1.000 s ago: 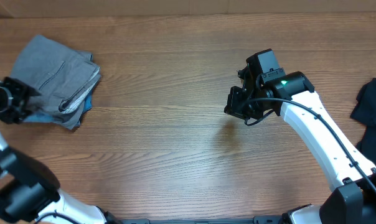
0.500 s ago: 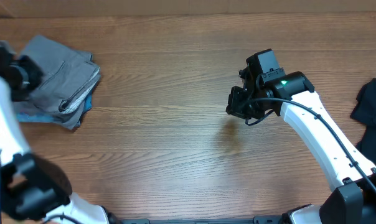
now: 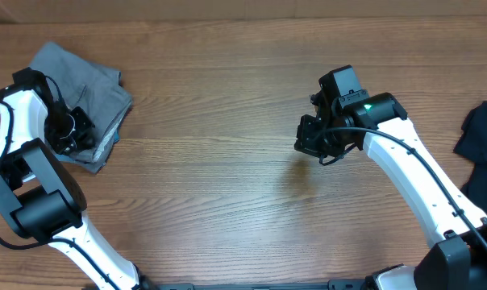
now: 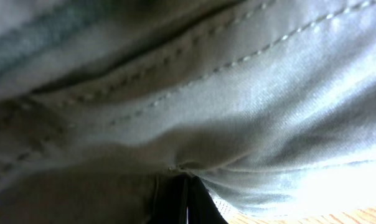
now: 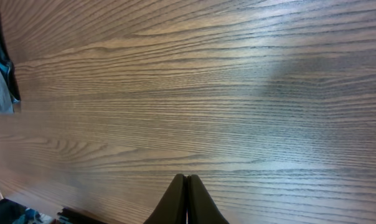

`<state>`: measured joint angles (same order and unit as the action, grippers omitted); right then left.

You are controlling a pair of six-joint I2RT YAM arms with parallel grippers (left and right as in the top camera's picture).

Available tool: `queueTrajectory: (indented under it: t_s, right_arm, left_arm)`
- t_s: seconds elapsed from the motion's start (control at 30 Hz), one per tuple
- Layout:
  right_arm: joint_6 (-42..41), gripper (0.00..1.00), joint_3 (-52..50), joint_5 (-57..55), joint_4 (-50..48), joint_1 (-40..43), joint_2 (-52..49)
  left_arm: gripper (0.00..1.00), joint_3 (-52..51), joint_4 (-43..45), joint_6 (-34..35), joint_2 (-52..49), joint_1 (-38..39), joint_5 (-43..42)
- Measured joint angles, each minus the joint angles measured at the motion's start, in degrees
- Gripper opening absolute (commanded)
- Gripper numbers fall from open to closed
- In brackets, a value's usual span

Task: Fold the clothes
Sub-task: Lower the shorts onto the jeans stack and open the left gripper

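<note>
The left arm has swung in from the left edge of the table, and its elbow is now bent so that the left gripper (image 3: pixel 72 134) sits on the near side of the clothes pile. The right arm has hardly moved. The left arm is white with black joints and makes a hook shape up and over the pile. In the left wrist view, the left gripper's (image 4: pixel 178 186) two dark fingers are pressed together, and their tips touch the grey shorts (image 4: pixel 238 93). The cloth wrinkles right at the tips, but I cannot tell if any of it is caught between them. The grey shorts (image 3: pixel 86 80) lie folded in a soft, lumpy heap at the far left of the table (image 3: pixel 227 201). They are smooth plain cloth with neat rows of stitches along the seams. A thin light-blue layer (image 3: pixel 106 145) peeks out at the near right edge of the heap. The right arm reaches from the near right up to the middle, and the right gripper (image 3: pixel 308 141) hangs over bare wood. Its fingers (image 5: pixel 194 202) are closed tight with nothing between them. The table is brown wood with long wavy lines. A black garment (image 3: pixel 485 141) lies crumpled at the far right edge.
</note>
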<state>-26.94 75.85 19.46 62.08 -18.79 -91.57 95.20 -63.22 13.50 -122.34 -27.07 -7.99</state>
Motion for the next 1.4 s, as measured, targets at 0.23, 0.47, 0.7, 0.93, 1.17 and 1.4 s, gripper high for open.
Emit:
queueTrajectory:
  t_s: [0.23,0.47,0.7,0.93,1.17,1.4]
  right_arm:
    - [0.02,0.04,0.00,0.00,0.07,0.00,0.00]
    - [0.00,0.04,0.00,0.00,0.00,0.00,0.00]
    - [-0.02,0.04,0.00,0.00,0.59,0.00,0.00]
    - [0.00,0.04,0.00,-0.02,2.29,0.00,0.00]
    - [-0.02,0.04,0.00,0.00,3.34,0.00,0.00]
    - [0.26,0.04,0.00,-1.31,2.23,0.02,0.00]
  left_arm:
    - [0.09,2.69,-3.93,-0.07,5.33,-0.39,-0.15]
    - [0.07,5.68,-0.79,-0.17,15.61,-6.21,4.66]
    - [0.07,2.23,4.81,-0.20,9.14,-11.23,6.67]
    - [0.04,0.63,7.15,-1.11,-2.05,-11.23,4.70]
    - [0.07,0.68,3.98,-1.66,0.52,-11.30,3.34]
    - [0.28,1.49,-0.09,-5.90,17.62,-11.06,-7.13]
